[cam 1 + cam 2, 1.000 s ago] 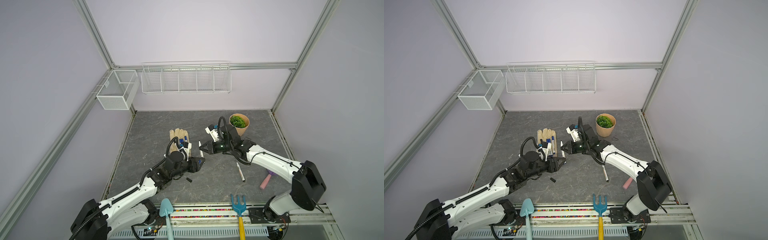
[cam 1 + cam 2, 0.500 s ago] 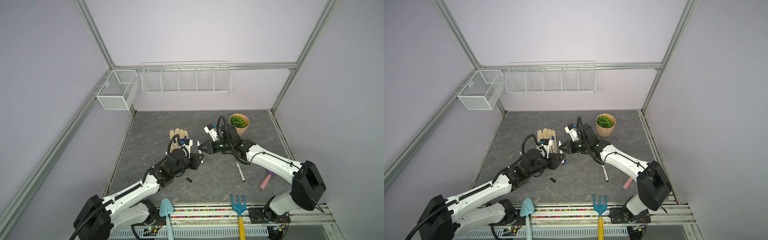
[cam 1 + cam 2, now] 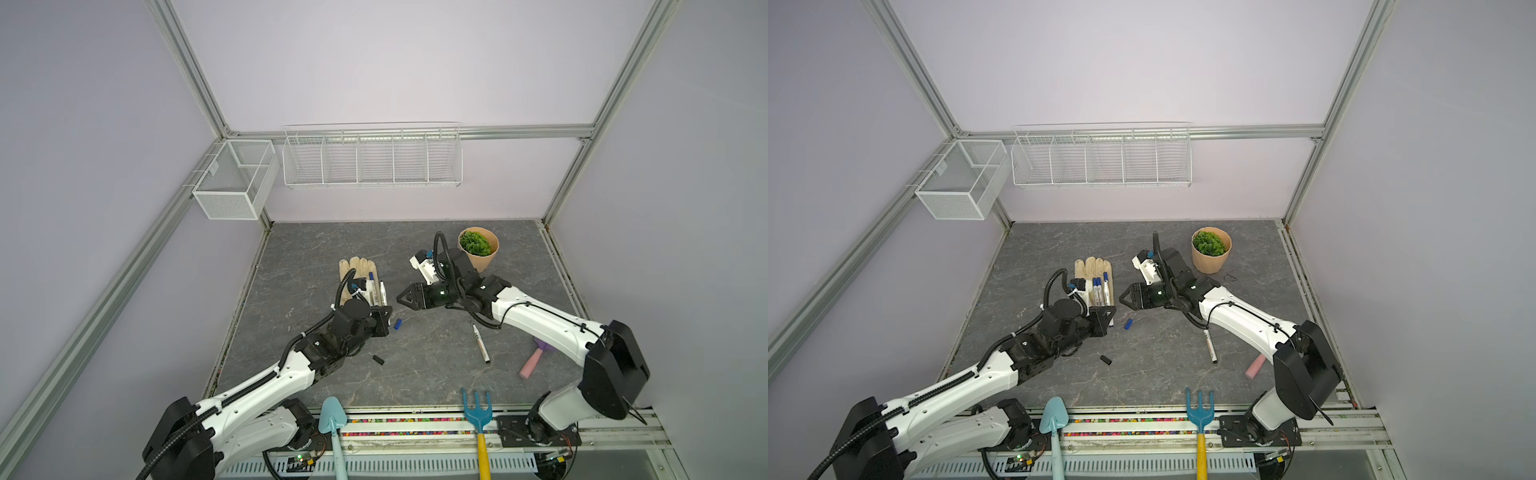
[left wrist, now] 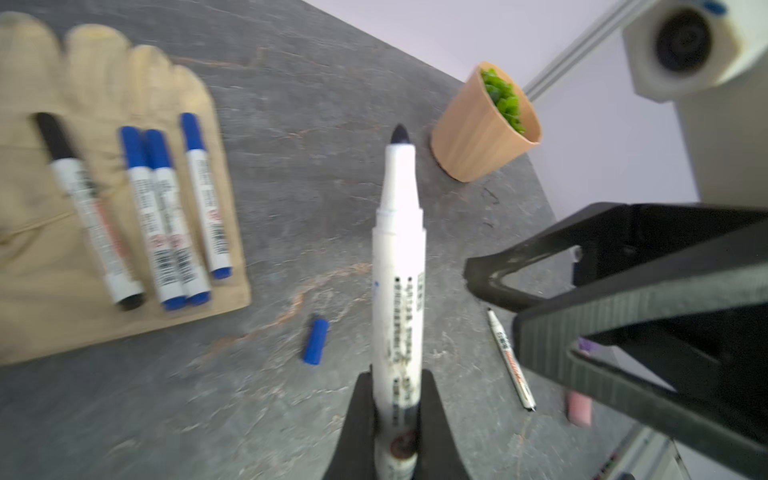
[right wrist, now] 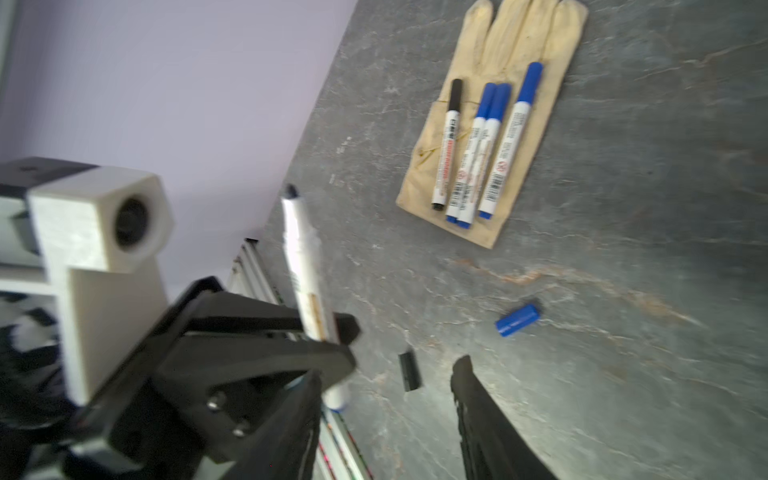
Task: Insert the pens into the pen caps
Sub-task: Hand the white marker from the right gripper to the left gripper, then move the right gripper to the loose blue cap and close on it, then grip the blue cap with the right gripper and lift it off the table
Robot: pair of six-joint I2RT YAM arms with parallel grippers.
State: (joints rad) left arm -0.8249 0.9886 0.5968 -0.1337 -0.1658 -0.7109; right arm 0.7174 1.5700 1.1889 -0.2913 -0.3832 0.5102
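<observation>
Over on the left there's the glove (image 3: 353, 268) with four capped pens (image 5: 473, 153) lying on it. Just beside it the left gripper (image 4: 395, 386) is clamped tight on an uncapped pen (image 4: 398, 257). A black cap (image 3: 377, 360) and a blue cap (image 3: 397, 324) lie loose on the table (image 3: 415, 249) nearby. The right gripper (image 3: 404, 298) hovers with its jaws spread, nothing in it, and a second uncapped pen (image 3: 481, 344) lies on the table by that arm

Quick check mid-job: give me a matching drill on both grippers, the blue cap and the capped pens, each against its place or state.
1 left gripper
2 right gripper
3 blue cap
4 four capped pens

A on the glove
B open, empty
C loose on the table
D shut on an uncapped pen

Pairs: 1-D, 2-B, 3-C, 4-A
</observation>
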